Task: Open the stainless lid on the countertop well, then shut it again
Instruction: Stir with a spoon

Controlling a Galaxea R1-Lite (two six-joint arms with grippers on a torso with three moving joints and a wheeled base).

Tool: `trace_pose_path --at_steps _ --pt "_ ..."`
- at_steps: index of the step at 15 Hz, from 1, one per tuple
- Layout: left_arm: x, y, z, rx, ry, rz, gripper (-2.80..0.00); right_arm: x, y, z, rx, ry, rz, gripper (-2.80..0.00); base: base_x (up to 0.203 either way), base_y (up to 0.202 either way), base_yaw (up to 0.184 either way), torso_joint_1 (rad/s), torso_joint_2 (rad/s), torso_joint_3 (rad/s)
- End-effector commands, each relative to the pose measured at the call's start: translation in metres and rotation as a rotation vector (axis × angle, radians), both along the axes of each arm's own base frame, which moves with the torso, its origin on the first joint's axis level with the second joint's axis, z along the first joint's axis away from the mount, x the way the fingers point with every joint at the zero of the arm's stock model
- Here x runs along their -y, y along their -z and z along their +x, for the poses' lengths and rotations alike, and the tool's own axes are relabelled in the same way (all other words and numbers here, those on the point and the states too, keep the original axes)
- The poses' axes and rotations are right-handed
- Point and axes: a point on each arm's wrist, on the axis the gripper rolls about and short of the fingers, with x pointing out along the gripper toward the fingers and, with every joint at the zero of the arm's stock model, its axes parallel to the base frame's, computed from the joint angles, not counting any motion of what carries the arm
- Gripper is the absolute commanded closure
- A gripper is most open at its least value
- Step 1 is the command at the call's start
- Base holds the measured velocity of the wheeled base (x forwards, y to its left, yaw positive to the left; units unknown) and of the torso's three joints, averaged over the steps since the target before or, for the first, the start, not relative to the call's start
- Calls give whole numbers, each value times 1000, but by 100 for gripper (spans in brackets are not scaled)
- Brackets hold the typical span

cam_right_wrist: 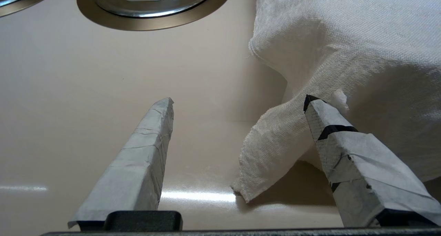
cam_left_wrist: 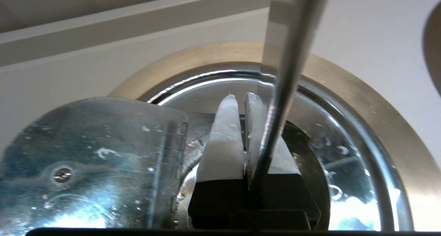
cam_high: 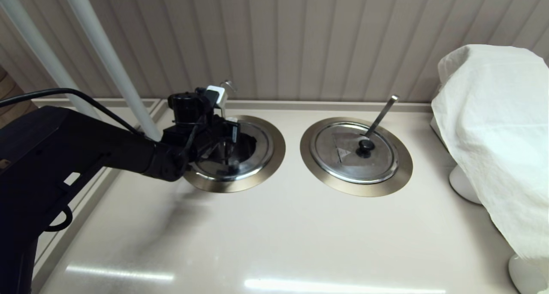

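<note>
The countertop well's bronze-steel ring (cam_high: 274,156) (cam_left_wrist: 379,119) lies at the back left of the counter, and the stainless lid (cam_high: 259,156) (cam_left_wrist: 348,136) is on it. The thin hook-tipped rod (cam_high: 227,86) (cam_left_wrist: 286,91) rises from its far side. My left gripper (cam_high: 229,156) (cam_left_wrist: 241,96) hangs over the lid's middle, shut to a thin slit with the rod between the fingers. The black knob is hidden under the gripper. A hinged steel flap (cam_left_wrist: 93,160) stands close beside the fingers. My right gripper (cam_right_wrist: 237,101) is open, low over the counter.
The twin lid (cam_high: 343,156) (cam_right_wrist: 151,8), with a black knob and a flat straight handle (cam_high: 381,113), sits to the right. A white cloth (cam_high: 493,135) (cam_right_wrist: 344,39) covers something at the right edge, touching my right gripper's finger. White poles (cam_high: 107,58) and the wall stand behind.
</note>
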Motion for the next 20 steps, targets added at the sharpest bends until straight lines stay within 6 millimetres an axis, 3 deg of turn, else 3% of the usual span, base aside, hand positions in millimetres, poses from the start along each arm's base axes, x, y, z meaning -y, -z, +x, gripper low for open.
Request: trace_pose_path --at_steps 1,4,8,12,20 --pt "7 -4 -7 6 35 -8 0 0 0 0 1 0 0 -280 0 0 0 0 0 0" --pt "30 -2 -14 -1 83 -44 0 0 0 0 1 -1 0 -280 0 0 0 0 0 0" --pt "36 -6 -6 20 75 -84 0 0 0 0 1 0 0 -280 0 0 0 0 0 0" --pt "47 2 13 49 -26 -95 0 0 0 0 1 0 0 -280 0 0 0 0 0 0" --pt "54 9 20 51 -33 -95 0 0 0 0 1 -1 0 -280 0 0 0 0 0 0"
